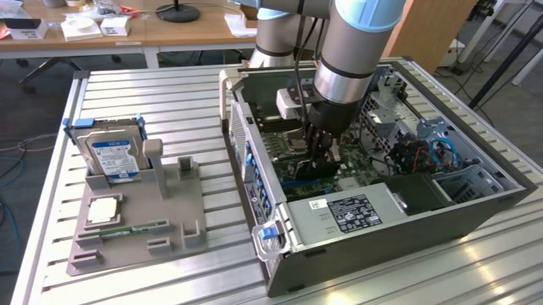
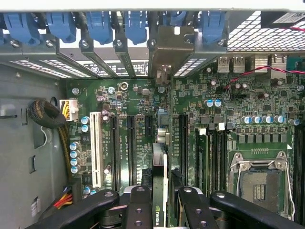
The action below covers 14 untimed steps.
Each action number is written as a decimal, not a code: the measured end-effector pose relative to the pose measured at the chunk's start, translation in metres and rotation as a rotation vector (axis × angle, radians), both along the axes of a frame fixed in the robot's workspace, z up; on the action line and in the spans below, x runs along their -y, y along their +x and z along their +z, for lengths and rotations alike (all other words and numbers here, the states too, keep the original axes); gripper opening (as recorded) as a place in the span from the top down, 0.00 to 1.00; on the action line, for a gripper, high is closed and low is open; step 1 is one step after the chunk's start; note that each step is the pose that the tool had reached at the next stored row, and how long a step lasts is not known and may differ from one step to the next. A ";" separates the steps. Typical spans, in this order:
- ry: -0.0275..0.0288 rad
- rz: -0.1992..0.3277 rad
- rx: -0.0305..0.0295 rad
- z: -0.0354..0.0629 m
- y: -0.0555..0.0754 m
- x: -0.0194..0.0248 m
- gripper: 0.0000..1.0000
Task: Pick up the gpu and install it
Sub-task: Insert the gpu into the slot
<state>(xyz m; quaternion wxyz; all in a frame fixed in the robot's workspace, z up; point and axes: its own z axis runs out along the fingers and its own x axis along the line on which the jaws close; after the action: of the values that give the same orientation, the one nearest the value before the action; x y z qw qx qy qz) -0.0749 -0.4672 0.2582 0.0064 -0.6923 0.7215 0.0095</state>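
Inside the open computer case (image 1: 475, 210), the gpu (image 1: 317, 166) stands on edge over the green motherboard (image 1: 357, 166). My gripper (image 1: 320, 147) reaches down from above and is shut on the card's upper edge. In the wrist view the gpu (image 2: 161, 148) runs edge-on between the black fingers (image 2: 139, 205), in line with a long expansion slot on the motherboard (image 2: 238, 95). Its metal end bracket (image 2: 167, 44) sits against the case's rear slot openings, among the blue clips. Whether the card is fully seated in the slot I cannot tell.
On the exterior view's left, a grey fixture tray (image 1: 182, 219) holds a hard drive (image 1: 114, 155), a processor (image 1: 102, 210) and a green memory stick (image 1: 127, 230). The power supply (image 1: 352, 213) and drive cage (image 1: 462, 181) crowd the case. An empty processor socket (image 2: 257, 183) lies beside the memory slots.
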 end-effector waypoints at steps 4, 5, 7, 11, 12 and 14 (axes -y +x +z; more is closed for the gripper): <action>-0.0001 -0.002 -0.0001 0.0001 0.000 -0.0006 0.74; -0.0001 -0.003 -0.0001 0.0001 0.000 -0.0007 0.74; -0.0001 -0.004 0.0000 0.0000 0.000 -0.0008 0.74; 0.0000 -0.005 0.0000 0.0000 0.000 -0.0009 0.74; -0.0001 -0.005 0.0000 0.0000 0.000 -0.0009 0.74; -0.0001 -0.005 0.0000 0.0007 0.000 -0.0010 0.74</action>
<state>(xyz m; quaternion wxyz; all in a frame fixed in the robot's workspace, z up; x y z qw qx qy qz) -0.0754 -0.4662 0.2589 0.0064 -0.6906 0.7231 0.0095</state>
